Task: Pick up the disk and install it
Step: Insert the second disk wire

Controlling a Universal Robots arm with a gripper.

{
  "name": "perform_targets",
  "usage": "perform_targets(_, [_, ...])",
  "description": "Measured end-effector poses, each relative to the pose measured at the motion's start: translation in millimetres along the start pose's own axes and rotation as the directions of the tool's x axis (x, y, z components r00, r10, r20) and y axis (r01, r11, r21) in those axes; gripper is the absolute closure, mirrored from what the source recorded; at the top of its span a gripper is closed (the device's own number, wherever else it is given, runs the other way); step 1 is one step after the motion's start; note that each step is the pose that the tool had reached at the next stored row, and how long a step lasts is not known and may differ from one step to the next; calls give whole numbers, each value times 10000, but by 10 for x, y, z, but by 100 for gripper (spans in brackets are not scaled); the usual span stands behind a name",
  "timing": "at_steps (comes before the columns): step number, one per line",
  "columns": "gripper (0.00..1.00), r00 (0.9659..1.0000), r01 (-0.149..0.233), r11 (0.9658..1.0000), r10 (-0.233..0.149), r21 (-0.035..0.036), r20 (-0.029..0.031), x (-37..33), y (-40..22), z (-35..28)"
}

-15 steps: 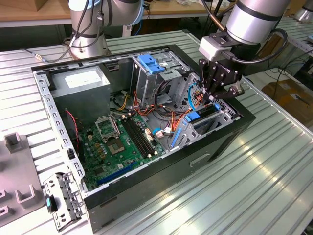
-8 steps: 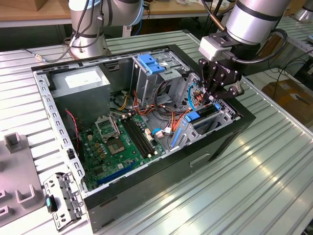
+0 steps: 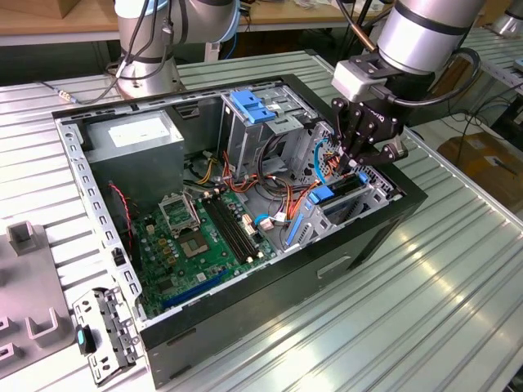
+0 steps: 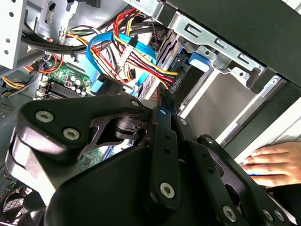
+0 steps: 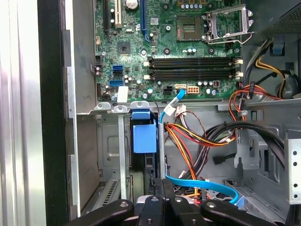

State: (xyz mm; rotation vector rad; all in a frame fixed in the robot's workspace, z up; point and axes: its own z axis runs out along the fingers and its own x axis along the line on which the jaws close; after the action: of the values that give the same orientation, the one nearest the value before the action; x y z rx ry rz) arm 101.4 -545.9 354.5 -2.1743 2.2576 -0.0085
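— That table [image 3: 458, 310] is ribbed metal, quite shiny. The computer case [image 3: 270, 318]?

— Matt black outside, dull grey sheet metal within. Glossy green circuit board [image 3: 204, 237], blue plastic tabs [image 5: 144, 136], and the gripper [image 3: 369, 137] looks matt black.

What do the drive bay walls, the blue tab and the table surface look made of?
Drive bay walls: bare sheet metal, matte grey, with punched holes and folded edges. Blue tab: apparently moulded plastic, smooth, uniformly coloured. Table surface: ribbed, probably aluminium, with bright streaky reflections.

Exterior view looks down from afar; both wrist views peer closely into the case [image 3: 376, 237].
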Motion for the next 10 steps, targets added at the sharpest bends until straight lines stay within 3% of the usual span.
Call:
perform_targets(3, [89,10000,0,10000,0,-1,8,0,0,-58])
perform_targets(8, [89,10000,0,10000,0,-1,12,-1,0,-254])
perform_targets(10, [89,10000,0,10000,0,-1,14,-23,-1,-390])
